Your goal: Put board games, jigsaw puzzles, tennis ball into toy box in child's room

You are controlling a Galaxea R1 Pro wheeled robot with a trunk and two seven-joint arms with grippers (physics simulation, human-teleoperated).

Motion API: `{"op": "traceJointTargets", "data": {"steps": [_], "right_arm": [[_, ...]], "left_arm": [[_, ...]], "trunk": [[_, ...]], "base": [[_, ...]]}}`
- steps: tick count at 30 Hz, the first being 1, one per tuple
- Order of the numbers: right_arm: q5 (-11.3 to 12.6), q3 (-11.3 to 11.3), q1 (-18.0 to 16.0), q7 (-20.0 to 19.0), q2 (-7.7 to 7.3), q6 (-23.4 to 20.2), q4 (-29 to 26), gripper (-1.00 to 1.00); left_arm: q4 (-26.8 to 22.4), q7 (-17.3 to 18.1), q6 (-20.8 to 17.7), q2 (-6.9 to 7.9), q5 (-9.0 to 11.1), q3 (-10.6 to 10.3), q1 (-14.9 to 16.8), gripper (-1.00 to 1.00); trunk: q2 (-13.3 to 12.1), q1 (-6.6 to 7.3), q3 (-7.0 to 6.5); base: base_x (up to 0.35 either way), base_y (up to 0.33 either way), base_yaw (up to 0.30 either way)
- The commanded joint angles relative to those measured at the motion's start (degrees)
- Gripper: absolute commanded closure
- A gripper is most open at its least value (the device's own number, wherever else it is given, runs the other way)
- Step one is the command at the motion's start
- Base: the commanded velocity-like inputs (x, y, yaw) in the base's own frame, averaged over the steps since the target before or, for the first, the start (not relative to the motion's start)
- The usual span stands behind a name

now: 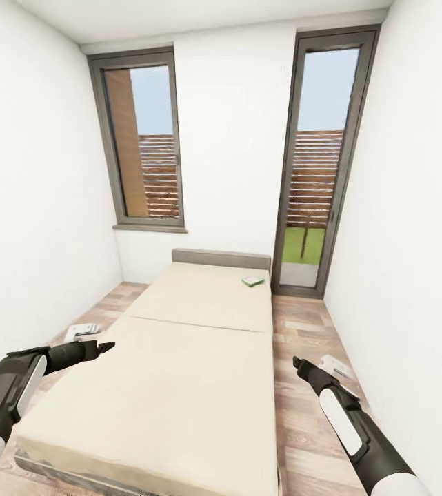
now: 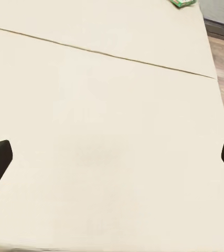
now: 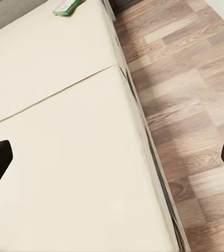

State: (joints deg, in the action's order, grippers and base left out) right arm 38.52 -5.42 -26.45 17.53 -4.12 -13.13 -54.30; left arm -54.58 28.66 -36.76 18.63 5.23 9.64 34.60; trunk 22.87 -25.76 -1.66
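A small green and white board game (image 1: 252, 280) lies flat on the beige bed (image 1: 200, 358), at its far right corner near the headboard. The left wrist view catches that board game (image 2: 182, 2) at the frame edge, and the right wrist view has the same board game (image 3: 67, 6) beside the headboard. My left gripper (image 1: 102, 347) hangs open over the bed's near left side, far short of the game. My right gripper (image 1: 300, 364) is open above the floor just off the bed's right edge. Both hold nothing.
The wood floor shows left of the bed and to the right. White walls close in on both sides. A window (image 1: 145, 141) and a glass door (image 1: 317, 165) fill the far wall.
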Motion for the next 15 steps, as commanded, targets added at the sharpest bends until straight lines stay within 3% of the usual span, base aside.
{"op": "traceJointTargets", "data": {"steps": [1,15], "right_arm": [[0.4,-0.2,0.0,0.5,-0.07,-0.1,-0.1,-1.00],[0.4,-0.3,0.0,0.5,-0.01,-0.1,-0.1,-1.00]], "left_arm": [[0.0,-0.1,-0.5,-0.01,0.5,0.1,0.0,-1.00],[0.0,0.0,0.2,-0.06,0.6,0.1,0.0,-1.00]], "trunk": [[0.0,-0.03,0.03],[0.0,-0.03,0.03]], "base": [[0.009,-0.111,0.262],[0.002,-0.190,0.278]]}}
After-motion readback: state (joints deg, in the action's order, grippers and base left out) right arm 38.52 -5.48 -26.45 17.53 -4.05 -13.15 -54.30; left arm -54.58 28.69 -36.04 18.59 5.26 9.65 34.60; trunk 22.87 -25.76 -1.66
